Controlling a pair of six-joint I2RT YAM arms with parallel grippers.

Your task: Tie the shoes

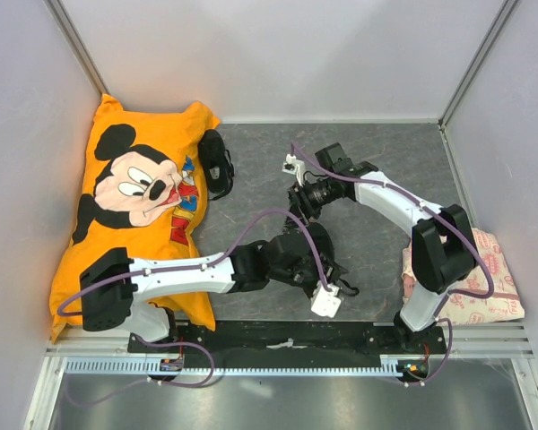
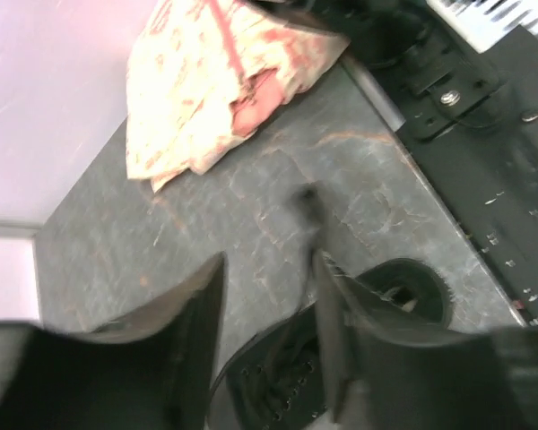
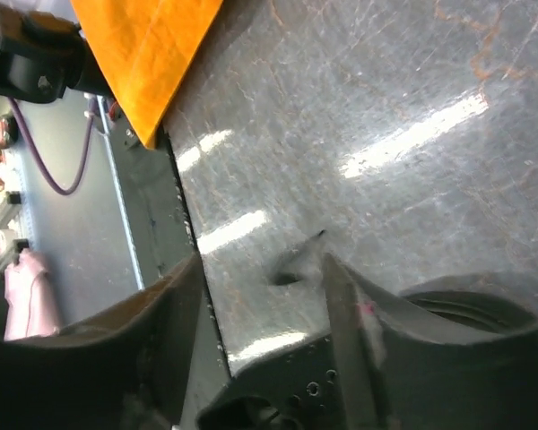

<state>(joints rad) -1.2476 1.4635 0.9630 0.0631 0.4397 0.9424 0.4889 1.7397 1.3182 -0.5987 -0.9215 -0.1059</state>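
Observation:
One black shoe (image 1: 217,161) lies by the pillow's right edge, away from both arms. A second black shoe (image 1: 325,240) sits mid-table, mostly hidden under both grippers. In the left wrist view its eyelets and tongue (image 2: 287,376) show below my open left gripper (image 2: 269,260), and a blurred lace end (image 2: 309,202) hangs loose near the right fingertip. My right gripper (image 3: 262,262) is also open above the same shoe (image 3: 314,390), with a blurred lace end (image 3: 296,264) free beside its finger. Neither gripper holds anything. From above, the left gripper (image 1: 296,249) and right gripper (image 1: 303,208) are close together.
The orange Mickey Mouse pillow (image 1: 139,206) fills the left side. A pink-patterned white cushion (image 1: 484,282) lies at the right by the right arm's base and shows in the left wrist view (image 2: 215,81). The black base rail (image 1: 287,336) runs along the near edge. Walls enclose the table.

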